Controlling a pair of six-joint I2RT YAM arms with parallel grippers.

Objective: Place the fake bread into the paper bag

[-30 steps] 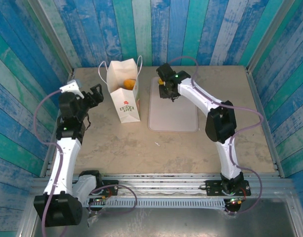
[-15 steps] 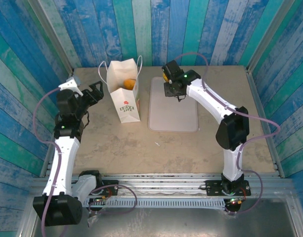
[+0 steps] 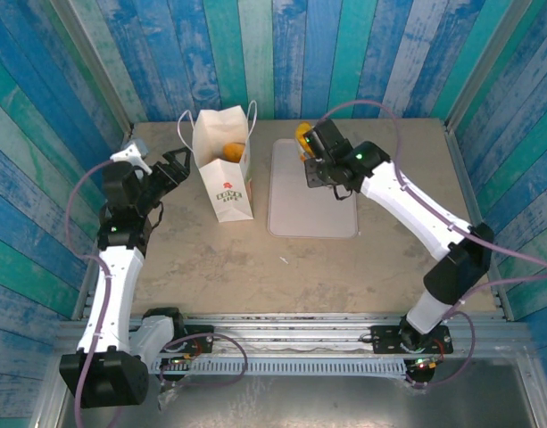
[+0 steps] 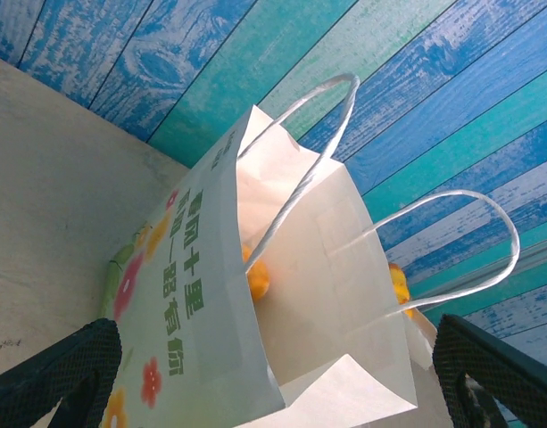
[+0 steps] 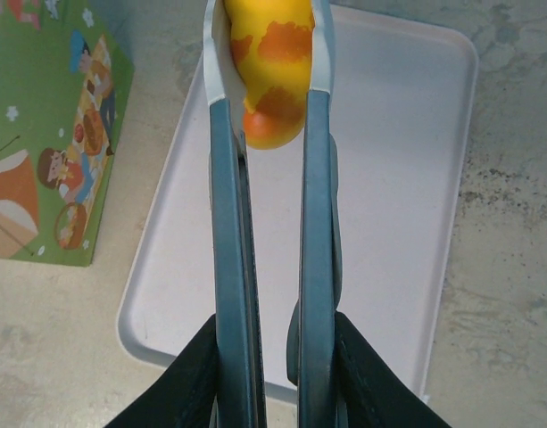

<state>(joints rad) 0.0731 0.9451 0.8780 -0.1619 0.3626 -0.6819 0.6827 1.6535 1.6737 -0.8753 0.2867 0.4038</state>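
The right tool [image 3: 318, 168] is clamped on thin metal tongs [image 3: 309, 152], and the tongs pinch a croissant [image 3: 302, 135] above the far end of the tray [image 3: 313, 209]. The right wrist view gives the detail: two flat grey blades [image 5: 227, 223] run nearly parallel out of the black tool [image 5: 275, 366]. The glossy yellow croissant [image 5: 266, 62], with orange stripes and a rounded orange tip, is squeezed between their ends. Under it lies the tray [image 5: 389, 178], pale, smooth and flat, with rounded corners and a low lip. It rests on the speckled, stone-like bench [image 5: 514, 223].

The bag [image 3: 227, 183] stands upright left of the tray, mouth open, and orange bread [image 3: 233, 150] shows inside it. The right wrist view catches its green picture side [image 5: 59, 134].

The left tool [image 3: 172, 169] sits wide open just left of the bag, holding nothing. In its wrist view the dark, mesh-textured fingers [image 4: 54, 370] frame the matte white bag [image 4: 202, 339]. That view also shows the bag's looping cord handles [image 4: 300, 183], its green lettering and the bread [image 4: 258, 278] within.
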